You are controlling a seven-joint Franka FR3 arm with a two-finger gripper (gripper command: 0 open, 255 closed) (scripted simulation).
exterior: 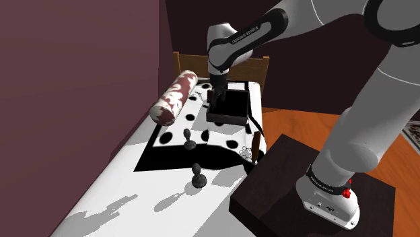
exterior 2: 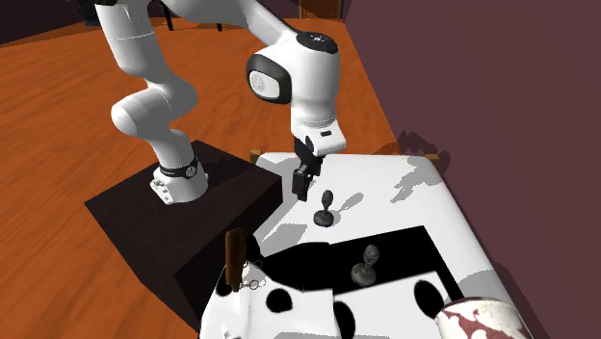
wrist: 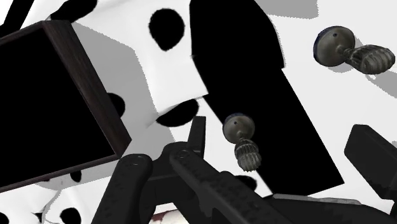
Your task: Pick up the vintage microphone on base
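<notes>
The claw (exterior 2: 302,185) hovers with fingers apart and empty above the bed (exterior: 128,195), so centre it over the vintage microphone (wrist: 242,137) on the bedspread's black patch, then descend straight and clasp its stem

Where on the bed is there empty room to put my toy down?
The plain white sheet at the shoulder view's lower left, past the nearer microphone, is bare. It is crowded up by the patterned bolster, the dark box and the second microphone.
</notes>
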